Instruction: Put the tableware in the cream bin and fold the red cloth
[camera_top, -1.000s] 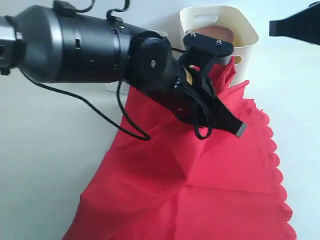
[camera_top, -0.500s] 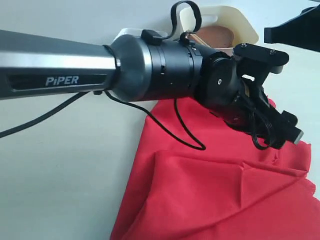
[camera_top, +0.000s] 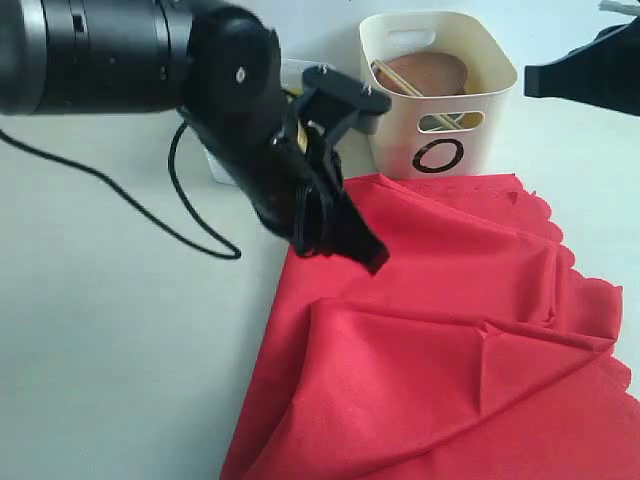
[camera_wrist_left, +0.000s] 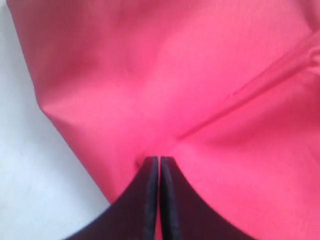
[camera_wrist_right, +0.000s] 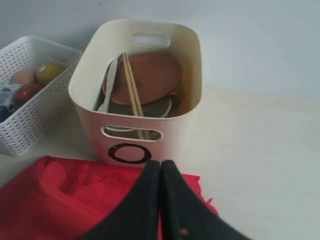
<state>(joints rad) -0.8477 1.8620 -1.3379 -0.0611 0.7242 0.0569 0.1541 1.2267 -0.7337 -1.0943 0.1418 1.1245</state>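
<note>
The red cloth (camera_top: 430, 350), where does it lie?
On the table (camera_top: 100, 350), folded over itself, its far edge just before the cream bin (camera_top: 455, 130). The wooden plate (camera_wrist_right: 150, 75) and chopsticks (camera_wrist_right: 131, 92) stand inside the bin.
And the grippers?
Left gripper (camera_wrist_left: 159, 160): fingers pressed together, tips in the air above the cloth. It is not pinching fabric. Right gripper (camera_wrist_right: 161, 164): closed, empty, apart from the bin.

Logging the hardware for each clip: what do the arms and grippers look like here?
The left arm is a thick black cylinder with a silver-grey band, a rounded black wrist and a black bracket; a loose black cable trails from it. The left gripper and right gripper have flat matte-black fingers tapering to narrow tips. Of the right arm only a black piece shows.
</note>
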